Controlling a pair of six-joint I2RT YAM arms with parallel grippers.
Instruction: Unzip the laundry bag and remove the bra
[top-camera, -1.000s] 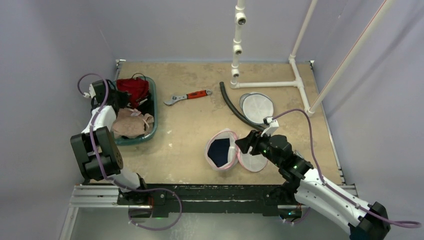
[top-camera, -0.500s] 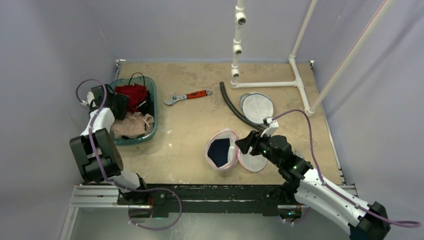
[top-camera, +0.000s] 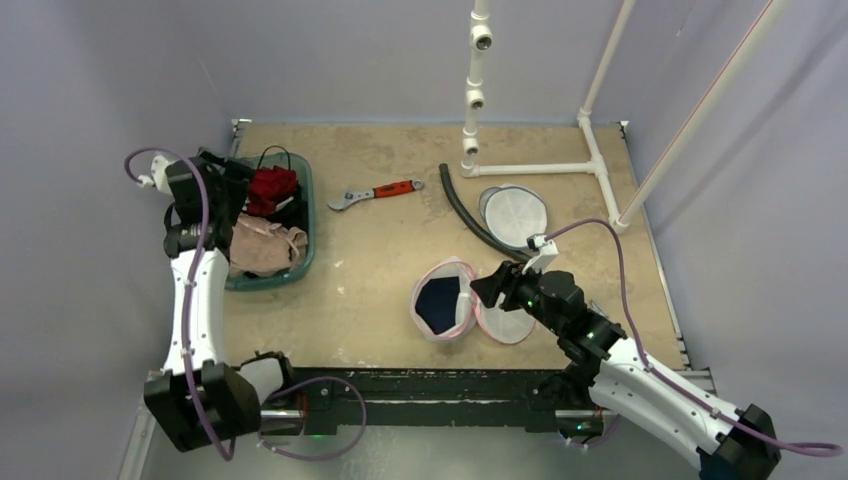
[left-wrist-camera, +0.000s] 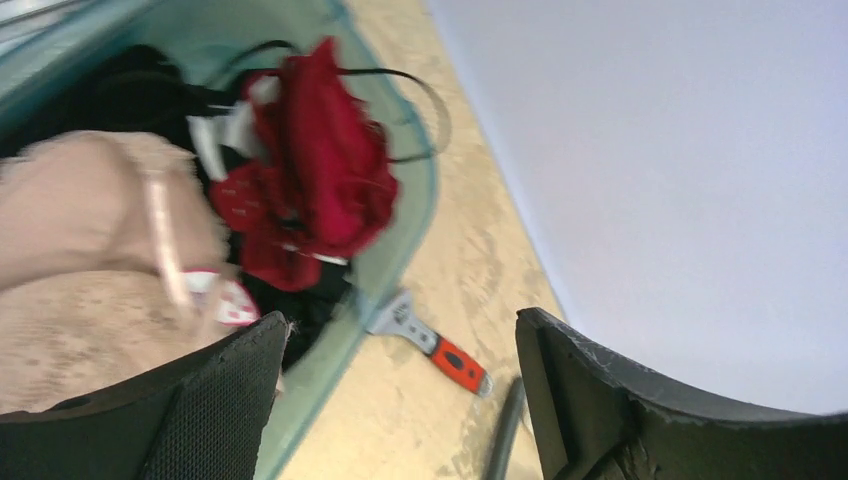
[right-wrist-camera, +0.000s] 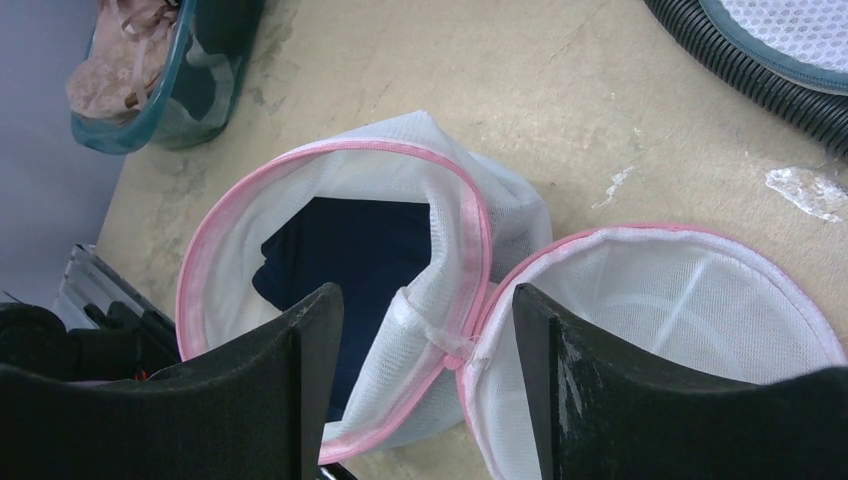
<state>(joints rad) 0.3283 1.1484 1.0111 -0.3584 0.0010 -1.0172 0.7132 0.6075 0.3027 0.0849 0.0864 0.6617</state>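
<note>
Hovering just above the laundry bag (right-wrist-camera: 505, 215), the right gripper (right-wrist-camera: 425, 300) is spread and empty, its fingers covering the bag's near edge. The bag lies unzipped on the desk (top-camera: 380, 290) with its lid (right-wrist-camera: 660, 330) flipped right. Inside is a dark blue garment (right-wrist-camera: 350, 250), shape unclear. Well left of the bag, the left gripper (left-wrist-camera: 400, 330), also spread and empty, is over a teal basin (left-wrist-camera: 420, 200) holding blurred red (left-wrist-camera: 310, 170) and beige garments (left-wrist-camera: 90, 250). A wrench (left-wrist-camera: 430, 345) lies beyond the bag.

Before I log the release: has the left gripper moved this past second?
Yes: the left gripper drew back toward the left rim of the teal bin.
</note>
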